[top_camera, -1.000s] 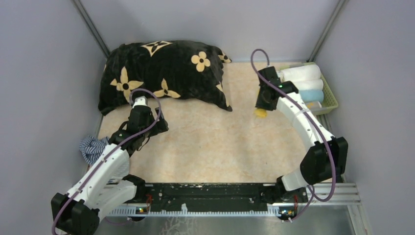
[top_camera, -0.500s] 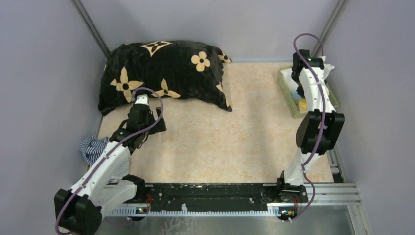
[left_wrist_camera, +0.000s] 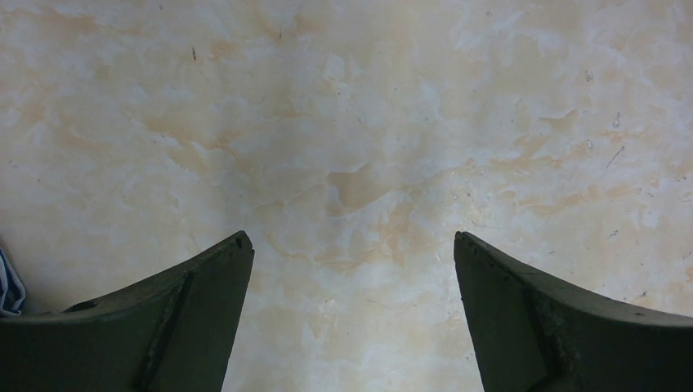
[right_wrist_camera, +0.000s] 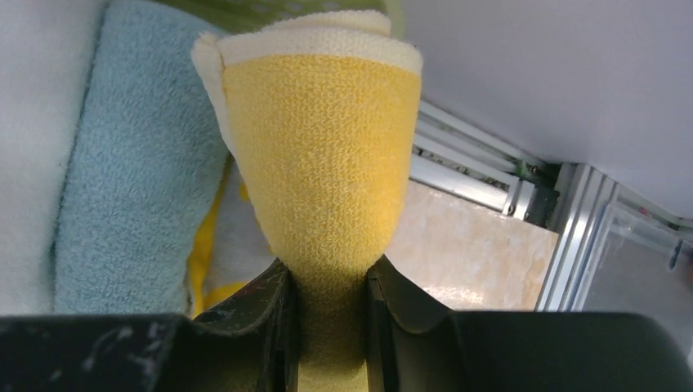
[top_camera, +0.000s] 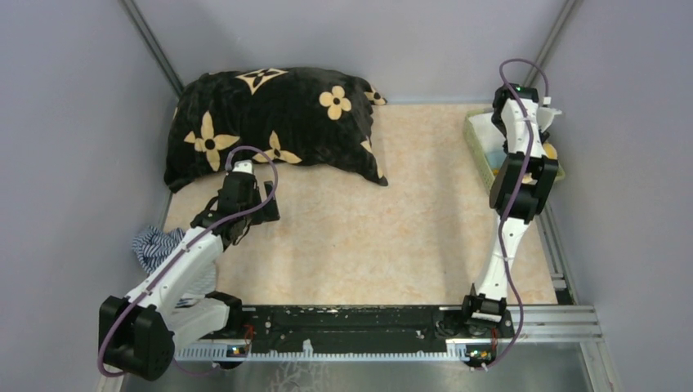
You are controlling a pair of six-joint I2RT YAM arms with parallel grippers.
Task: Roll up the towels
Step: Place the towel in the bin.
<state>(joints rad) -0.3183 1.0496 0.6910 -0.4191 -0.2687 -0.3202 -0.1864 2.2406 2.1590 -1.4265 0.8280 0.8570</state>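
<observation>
Robot lab test cell: plain grey panel walls point(top_camera: 73, 163) box in marbled counter point(top_camera: 392, 229); aluminium extrusion framing point(right_wrist_camera: 474, 175) just right of right claw point(right_wrist_camera: 329, 278).

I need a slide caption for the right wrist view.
Jaws of the right gripper pinch a rolled yellow towel beside a light blue towel.

The right arm point(top_camera: 523, 175) hides most of the green basket point(top_camera: 476, 145); the yellow towel point(right_wrist_camera: 319, 155) runs off the wrist view's bottom.
</observation>
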